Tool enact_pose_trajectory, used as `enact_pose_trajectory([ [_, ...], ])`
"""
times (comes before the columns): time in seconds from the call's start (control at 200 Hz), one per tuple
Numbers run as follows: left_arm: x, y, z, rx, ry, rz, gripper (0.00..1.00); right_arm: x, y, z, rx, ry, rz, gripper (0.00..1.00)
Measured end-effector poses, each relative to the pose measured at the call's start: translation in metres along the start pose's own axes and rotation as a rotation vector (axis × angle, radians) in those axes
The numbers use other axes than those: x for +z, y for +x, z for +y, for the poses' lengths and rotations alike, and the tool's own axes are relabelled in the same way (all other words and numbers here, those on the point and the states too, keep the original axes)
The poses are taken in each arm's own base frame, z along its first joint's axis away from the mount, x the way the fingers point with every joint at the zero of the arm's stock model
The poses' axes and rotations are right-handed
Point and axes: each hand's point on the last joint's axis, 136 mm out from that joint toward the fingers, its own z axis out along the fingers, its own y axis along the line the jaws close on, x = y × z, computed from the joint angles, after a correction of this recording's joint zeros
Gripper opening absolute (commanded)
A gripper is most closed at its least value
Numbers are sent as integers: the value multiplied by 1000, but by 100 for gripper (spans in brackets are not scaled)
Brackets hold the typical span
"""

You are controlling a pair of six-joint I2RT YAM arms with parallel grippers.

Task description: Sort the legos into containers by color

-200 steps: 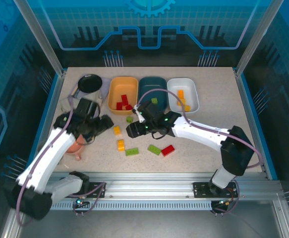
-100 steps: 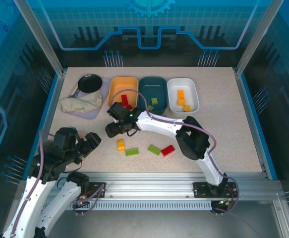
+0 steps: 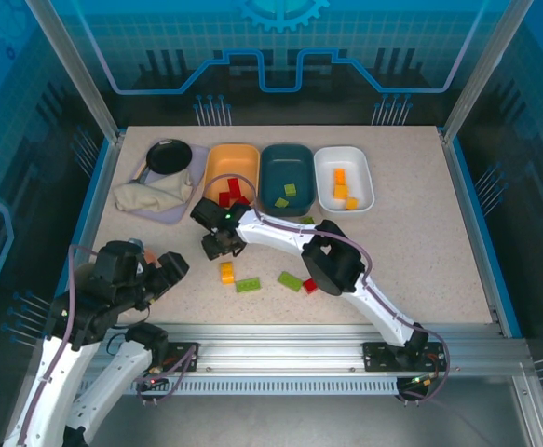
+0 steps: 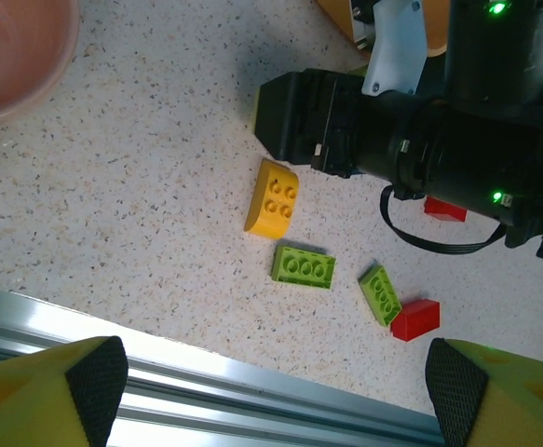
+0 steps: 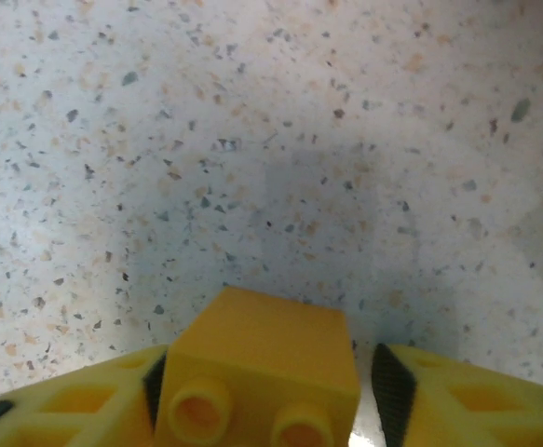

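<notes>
Call the far edge of the table twelve o'clock. The right arm lies stretched across toward nine, with the right gripper low over the speckled table, at six o'clock from the orange-yellow bin. On its wrist camera a yellow brick sits right between the fingers. One pad is against it and a thin sliver of table shows at the other, so I cannot tell whether that is a true clamp.

Down at eight o'clock, near the front rail, the left gripper hangs with its jaws spread wide and nothing between them.

Loose on the table, a second yellow brick lies at six o'clock from the right gripper. A green brick is just beside it at five. Toward three lie another green piece and a red brick, side by side. One more small green one sits by the right arm, near the teal bin.

Along twelve o'clock, the orange-yellow bin holds red pieces. The teal bin holds two greens, and the white bin holds orange blocks. At eleven are a black pan and a beige cloth.
</notes>
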Motion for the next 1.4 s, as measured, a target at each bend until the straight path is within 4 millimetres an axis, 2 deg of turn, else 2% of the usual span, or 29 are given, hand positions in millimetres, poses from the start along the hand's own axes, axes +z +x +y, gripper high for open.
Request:
enact_pose_trajectory([
  [0.13,0,1,1,0,-2,2,87,-1,-8,3,1,-3,-13,27],
  [0.225,0,2,-3,3,15,14,86,-2,-8,1,-1,10,-16,25],
  [0.32,1,2,-17,15,72,29,86,-10,-7,-7,-4,32,-21,24],
  [0.395,7,0,-35,23,132,54,86,-32,-8,-19,3,46,-36,24],
  [0.485,24,-4,-59,32,181,100,86,-78,-21,-45,41,46,-94,24],
  [0.585,50,-9,-85,54,207,149,86,-142,-43,-101,138,52,-204,24],
  [0.65,68,-7,-102,86,214,186,86,-181,-54,-157,227,89,-280,24],
  [0.71,86,-2,-120,121,216,225,86,-204,-56,-214,318,144,-325,24],
  [0.77,100,4,-139,155,224,257,86,-215,-51,-265,402,197,-336,24],
  [0.865,119,10,-175,201,257,284,86,-208,-38,-322,499,253,-295,24],
  [0.915,127,10,-190,216,276,287,86,-196,-30,-339,532,260,-254,24],
  [0.975,135,9,-204,224,294,285,86,-177,-19,-351,556,258,-191,24],
  [1.09,143,5,-218,229,307,280,86,-137,2,-355,579,234,-55,24],
  [1.15,145,4,-223,231,311,278,86,-122,11,-353,585,214,-8,24],
  [1.26,146,4,-226,233,315,279,86,-110,23,-349,600,184,39,25],
  [1.4,146,7,-226,237,314,285,86,-102,26,-350,613,166,57,27],
])
